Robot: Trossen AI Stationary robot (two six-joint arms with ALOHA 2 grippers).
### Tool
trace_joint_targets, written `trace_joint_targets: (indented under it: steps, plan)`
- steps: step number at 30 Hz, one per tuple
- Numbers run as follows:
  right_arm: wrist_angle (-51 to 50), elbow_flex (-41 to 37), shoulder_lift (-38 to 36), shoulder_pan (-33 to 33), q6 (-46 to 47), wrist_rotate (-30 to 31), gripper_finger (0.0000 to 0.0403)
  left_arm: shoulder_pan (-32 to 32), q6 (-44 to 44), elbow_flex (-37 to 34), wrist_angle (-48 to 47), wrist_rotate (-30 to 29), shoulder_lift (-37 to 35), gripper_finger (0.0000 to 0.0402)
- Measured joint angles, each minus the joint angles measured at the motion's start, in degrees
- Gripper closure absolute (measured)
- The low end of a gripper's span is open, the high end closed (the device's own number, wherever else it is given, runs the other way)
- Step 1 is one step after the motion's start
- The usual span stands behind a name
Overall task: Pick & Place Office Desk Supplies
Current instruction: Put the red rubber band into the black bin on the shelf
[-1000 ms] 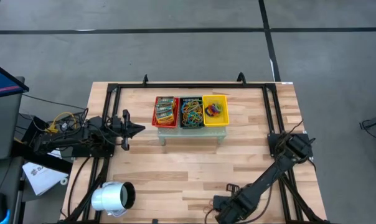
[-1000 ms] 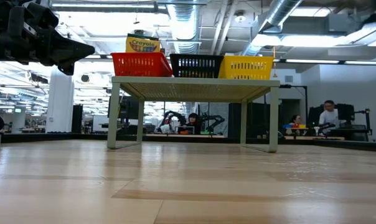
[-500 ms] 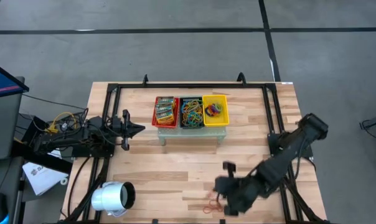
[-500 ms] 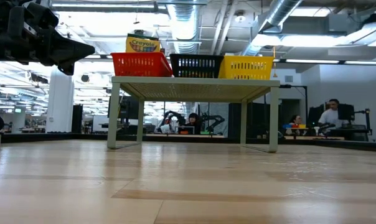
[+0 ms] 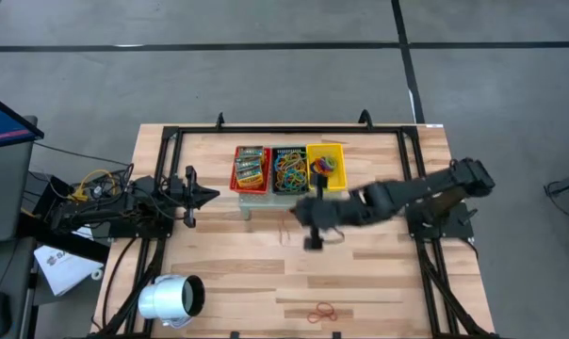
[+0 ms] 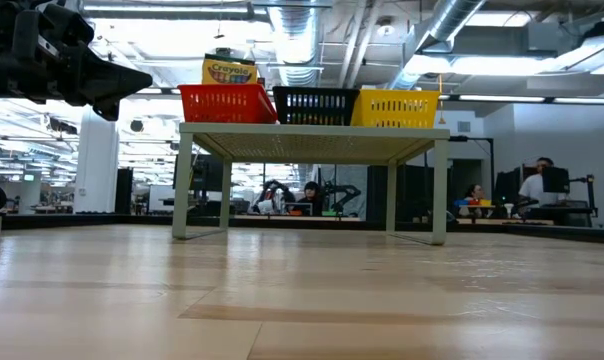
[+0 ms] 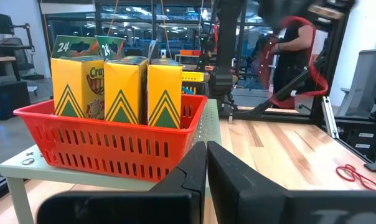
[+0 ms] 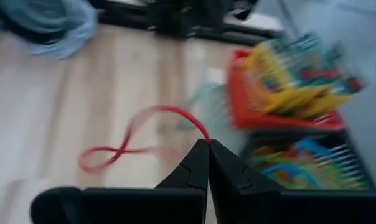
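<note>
Rubber-band loops are nearly all put away — a red pair point(image 5: 323, 310) lies on the near table edge, and one red band point(image 8: 141, 134) hangs pinched in the right gripper point(image 5: 313, 224), clenched on it just in front of the baskets. The left gripper point(image 5: 192, 197) waits clenched and empty beside the red basket point(image 5: 251, 169). Farther back, the black basket point(image 5: 289, 169) and yellow basket point(image 5: 325, 167) hold loops. The right wrist view shows the held band; the low view shows the small stand point(image 6: 312, 140) under the baskets.
</note>
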Motion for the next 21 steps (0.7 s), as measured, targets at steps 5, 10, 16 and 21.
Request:
trace_joint_targets:
  steps: [5, 10, 16, 21]
  plan:
    - [2.7, 0.0, -0.3, -8.3, -7.2, -0.2, 0.0403, 0.0, 0.0, 0.0, 0.0, 0.0, 0.0, 0.0394]
    - [3.0, 0.0, 0.5, -16.2, -8.7, -0.4, 0.0403, 0.0, 0.0, 0.0, 0.0, 0.0, 0.0, 0.0394]
    - [2.9, 0.0, 0.5, -23.4, -8.3, -0.4, 0.0403, 0.0, 0.0, 0.0, 0.0, 0.0, 0.0, 0.0394]
    - [3.1, 0.0, 1.1, -27.1, -8.1, -1.2, 0.0403, 0.0, 0.0, 0.0, 0.0, 0.0, 0.0, 0.0394]
